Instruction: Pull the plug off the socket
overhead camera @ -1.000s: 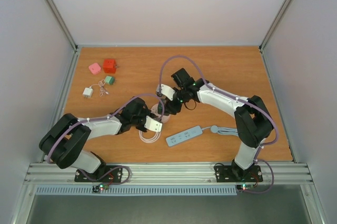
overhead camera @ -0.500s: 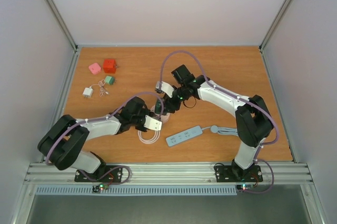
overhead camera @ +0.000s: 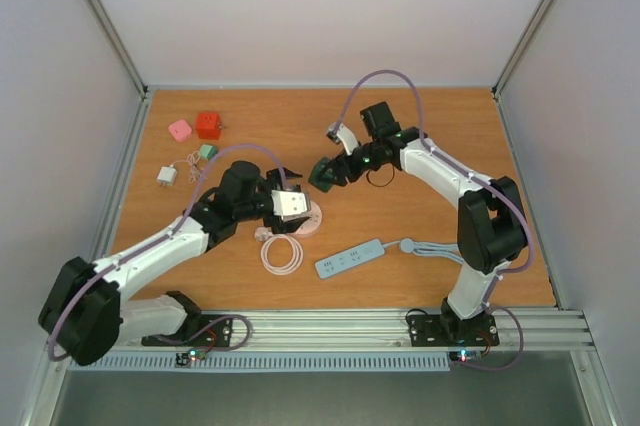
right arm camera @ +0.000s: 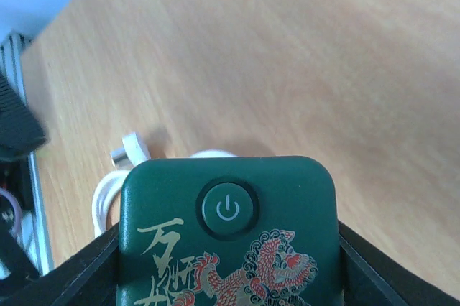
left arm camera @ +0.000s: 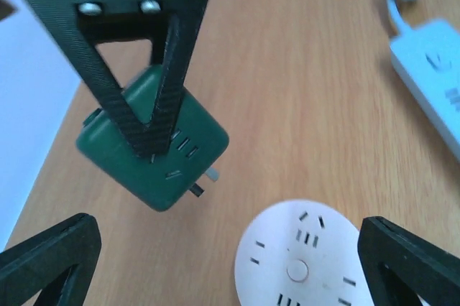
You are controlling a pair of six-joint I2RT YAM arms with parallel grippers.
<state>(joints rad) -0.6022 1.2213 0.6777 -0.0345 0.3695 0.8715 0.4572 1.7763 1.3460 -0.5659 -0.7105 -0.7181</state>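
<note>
The bench (overhead camera: 260,116) is wood-grain board with a smooth, low-sheen finish. The green plug (right arm camera: 228,234) is smooth, satin dark plastic printed with red and cream artwork, and its prongs (left arm camera: 204,182) are bare grey metal. The round socket (left arm camera: 298,256) and the power strip (left arm camera: 431,54) are smooth pale plastic. The jaws of the right gripper (overhead camera: 327,172) are matt black and finely ribbed, fastened with shiny metal screws (left arm camera: 90,8).
</note>
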